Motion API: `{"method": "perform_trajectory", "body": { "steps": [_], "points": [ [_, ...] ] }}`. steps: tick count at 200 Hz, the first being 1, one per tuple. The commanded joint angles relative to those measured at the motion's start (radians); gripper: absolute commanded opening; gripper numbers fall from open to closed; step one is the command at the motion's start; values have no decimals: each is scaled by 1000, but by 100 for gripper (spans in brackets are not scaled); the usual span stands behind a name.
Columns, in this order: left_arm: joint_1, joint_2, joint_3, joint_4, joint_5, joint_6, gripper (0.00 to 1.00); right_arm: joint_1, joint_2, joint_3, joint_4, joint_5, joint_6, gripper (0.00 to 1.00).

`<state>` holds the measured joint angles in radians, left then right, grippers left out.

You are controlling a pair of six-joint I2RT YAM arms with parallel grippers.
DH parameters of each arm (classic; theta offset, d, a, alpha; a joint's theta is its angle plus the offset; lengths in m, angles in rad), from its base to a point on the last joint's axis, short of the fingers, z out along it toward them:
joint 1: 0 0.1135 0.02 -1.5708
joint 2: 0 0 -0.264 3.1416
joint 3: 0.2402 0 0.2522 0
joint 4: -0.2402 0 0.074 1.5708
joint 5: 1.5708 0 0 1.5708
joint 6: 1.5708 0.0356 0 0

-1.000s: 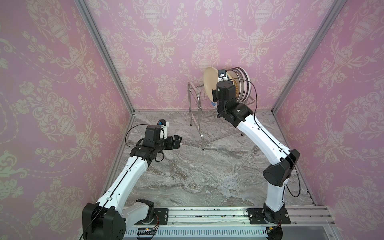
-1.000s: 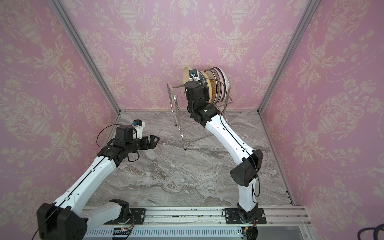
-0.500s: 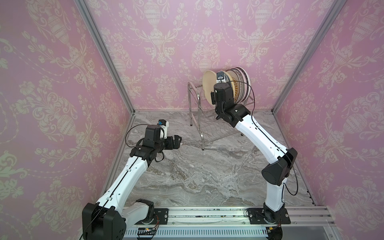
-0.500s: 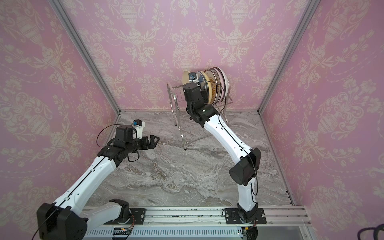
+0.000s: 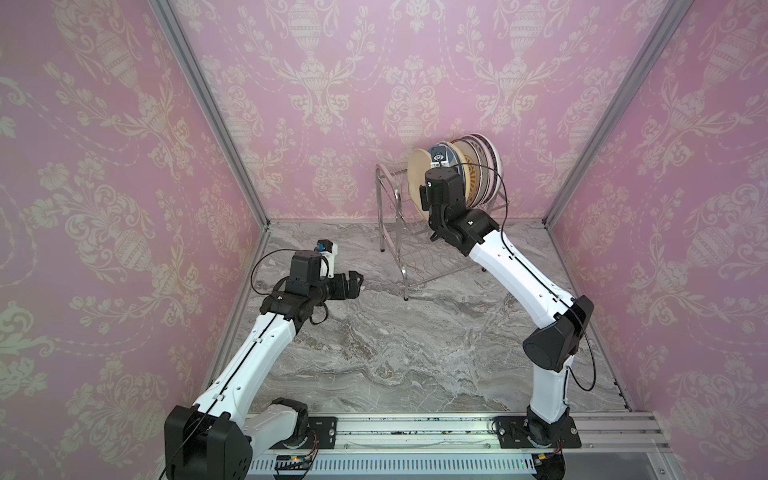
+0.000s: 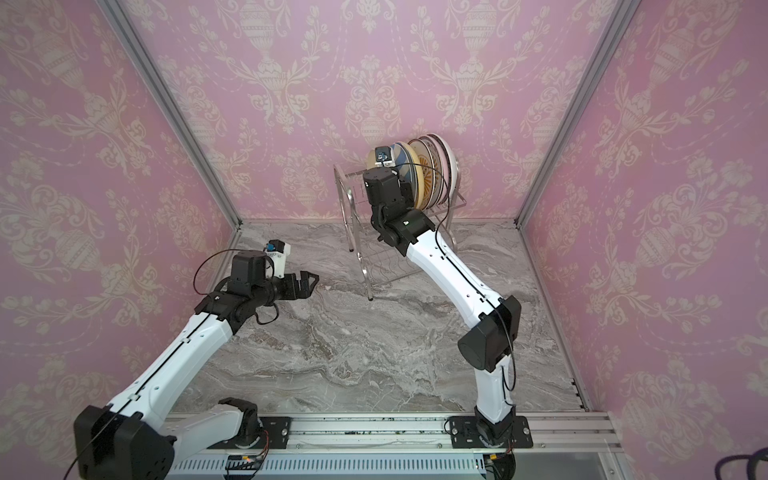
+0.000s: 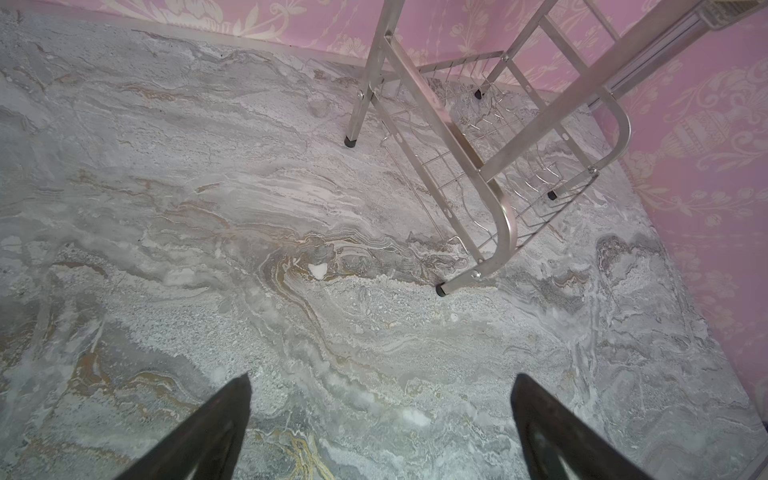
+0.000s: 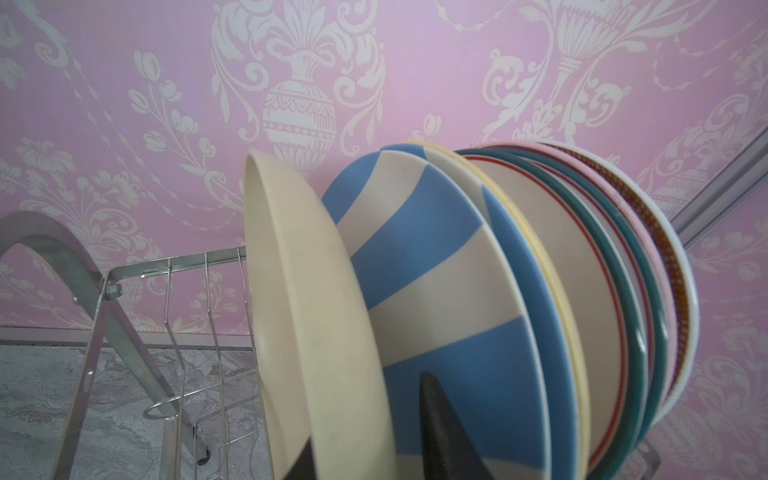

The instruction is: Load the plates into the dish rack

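Note:
The dish rack (image 5: 390,232) (image 6: 353,232) stands at the back of the marble table, with several plates (image 5: 482,166) on edge in its upper tier. In the right wrist view the cream plate (image 8: 299,291) is the front one of the row, ahead of a blue-and-white striped plate (image 8: 428,270). My right gripper (image 8: 370,415) straddles the cream plate's rim. One finger (image 8: 440,424) stands a little off the rim and the other is mostly hidden behind the plate, so the gripper is open. My left gripper (image 5: 355,282) (image 7: 382,378) hovers open over bare table, left of the rack.
The rack's lower wire tier (image 7: 478,166) holds nothing that shows. Its black feet (image 7: 440,289) rest on the marble. Pink patterned walls close in the back and both sides, and the arms' base rail (image 5: 415,432) runs along the front.
The right wrist shifted slightly down with the cream plate, and its jaws have parted from the plate's rim. The left arm has not moved.

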<state>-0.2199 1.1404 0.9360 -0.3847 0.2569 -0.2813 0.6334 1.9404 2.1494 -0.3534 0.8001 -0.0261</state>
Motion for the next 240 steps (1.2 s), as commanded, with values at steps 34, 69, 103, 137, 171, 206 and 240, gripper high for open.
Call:
{"method": "perform_trajectory", "body": {
  "steps": [34, 69, 103, 137, 171, 206, 240],
  "points": [
    [4, -20, -20, -2, -11, 16, 99, 25, -15, 50, -8, 34, -70, 43],
    [4, -25, -20, -2, -37, 17, 99, 21, -52, 41, -36, 30, -78, 58],
    [5, -38, -28, -12, -57, 16, 99, 17, -111, 9, -69, -12, -57, 70],
    [11, -53, -6, -41, -122, 31, 99, 15, -214, -57, -75, -48, -38, 85],
    [20, -58, 9, -36, -171, 36, 99, -44, -395, -220, -83, -93, 14, 89],
    [31, -66, 18, -29, -256, 43, 99, -99, -611, -419, -133, -64, 26, 91],
    [75, -154, -74, 107, -419, 62, 99, -239, -893, -783, -124, -191, 98, 95]
  ]
}}
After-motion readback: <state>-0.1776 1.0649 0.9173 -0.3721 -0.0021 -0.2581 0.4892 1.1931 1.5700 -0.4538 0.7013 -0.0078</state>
